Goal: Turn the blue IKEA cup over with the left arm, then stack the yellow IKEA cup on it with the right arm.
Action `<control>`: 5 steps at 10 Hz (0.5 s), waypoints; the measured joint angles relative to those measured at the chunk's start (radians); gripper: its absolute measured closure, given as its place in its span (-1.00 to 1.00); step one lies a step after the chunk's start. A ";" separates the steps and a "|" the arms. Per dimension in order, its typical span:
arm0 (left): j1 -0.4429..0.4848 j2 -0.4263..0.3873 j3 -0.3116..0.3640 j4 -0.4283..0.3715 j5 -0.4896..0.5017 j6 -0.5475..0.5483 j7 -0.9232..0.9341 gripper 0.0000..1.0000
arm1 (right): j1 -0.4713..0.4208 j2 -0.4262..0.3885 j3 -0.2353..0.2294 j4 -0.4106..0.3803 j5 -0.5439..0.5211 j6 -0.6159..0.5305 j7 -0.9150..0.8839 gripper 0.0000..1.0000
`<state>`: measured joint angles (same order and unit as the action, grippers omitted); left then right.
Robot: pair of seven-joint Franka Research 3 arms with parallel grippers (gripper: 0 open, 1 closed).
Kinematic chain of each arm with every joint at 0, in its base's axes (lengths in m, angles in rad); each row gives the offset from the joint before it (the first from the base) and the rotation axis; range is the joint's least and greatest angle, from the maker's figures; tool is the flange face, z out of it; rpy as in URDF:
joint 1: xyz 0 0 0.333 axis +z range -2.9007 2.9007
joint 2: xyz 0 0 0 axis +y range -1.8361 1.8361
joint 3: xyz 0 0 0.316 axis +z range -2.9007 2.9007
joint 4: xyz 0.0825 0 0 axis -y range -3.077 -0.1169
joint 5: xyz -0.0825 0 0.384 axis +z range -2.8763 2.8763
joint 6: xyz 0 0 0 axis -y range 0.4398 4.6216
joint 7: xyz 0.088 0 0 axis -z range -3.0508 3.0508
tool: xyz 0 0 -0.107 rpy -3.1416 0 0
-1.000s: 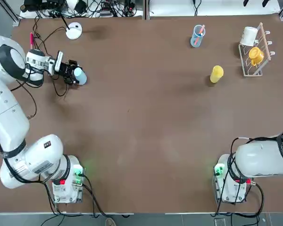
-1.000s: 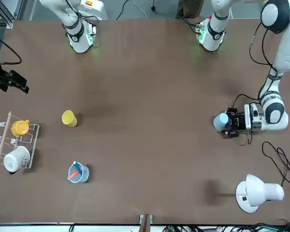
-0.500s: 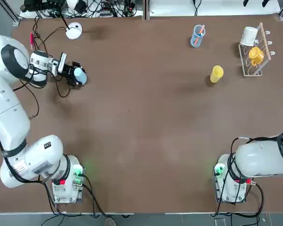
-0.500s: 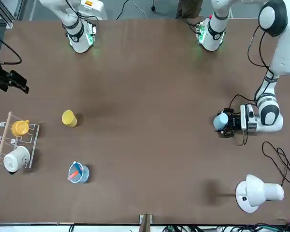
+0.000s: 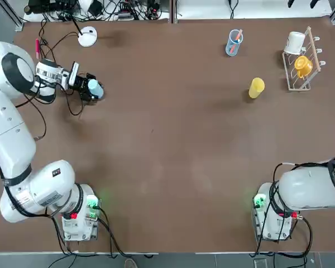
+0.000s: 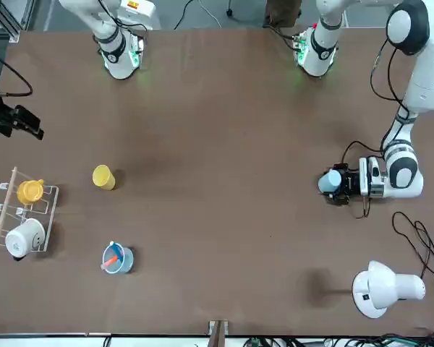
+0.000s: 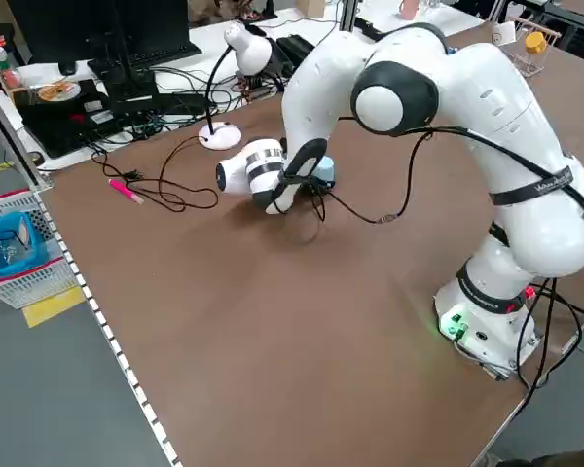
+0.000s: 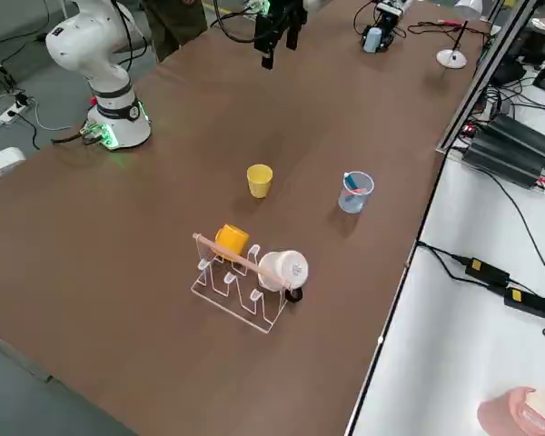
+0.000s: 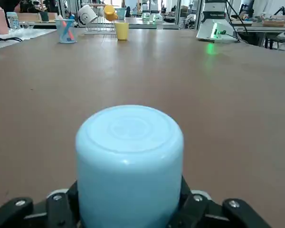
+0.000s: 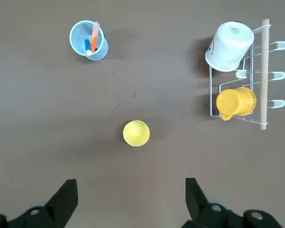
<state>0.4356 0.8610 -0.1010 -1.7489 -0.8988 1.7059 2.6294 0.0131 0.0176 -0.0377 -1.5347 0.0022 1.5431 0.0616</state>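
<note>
Now the left gripper (image 9: 129, 190), far left, is closing around the base-up blue cup (image 9: 129, 166), probably readying its turn, while the right gripper (image 10: 131, 183) hangs open at right.

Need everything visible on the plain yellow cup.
The yellow cup is small, plain and round, with no handle, tapering from a wider rim to a narrower base; it looks like smooth plastic. It stands upright, mouth up, with nothing seen inside. It sits on the brown table, near the blue cup of pens and the wire mug rack, touching neither. The open right pincer isn't touching it.
</note>
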 joint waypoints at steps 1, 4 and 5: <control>-0.010 -0.011 -0.001 0.009 0.000 0.001 0.000 -0.38 | 0.000 0.000 0.000 0.000 0.000 0.000 0.000 -1.00; -0.102 -0.176 0.013 0.008 0.060 0.026 -0.117 -0.35 | 0.000 0.000 0.000 -0.001 0.000 0.001 0.000 -1.00; -0.152 -0.237 0.018 0.002 0.114 0.042 -0.219 -0.35 | 0.000 0.000 0.000 -0.001 0.000 0.001 0.000 -1.00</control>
<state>0.2839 0.6237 -0.0835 -1.7465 -0.7844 1.7478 2.4102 0.0132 0.0180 -0.0375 -1.5357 0.0022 1.5438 0.0615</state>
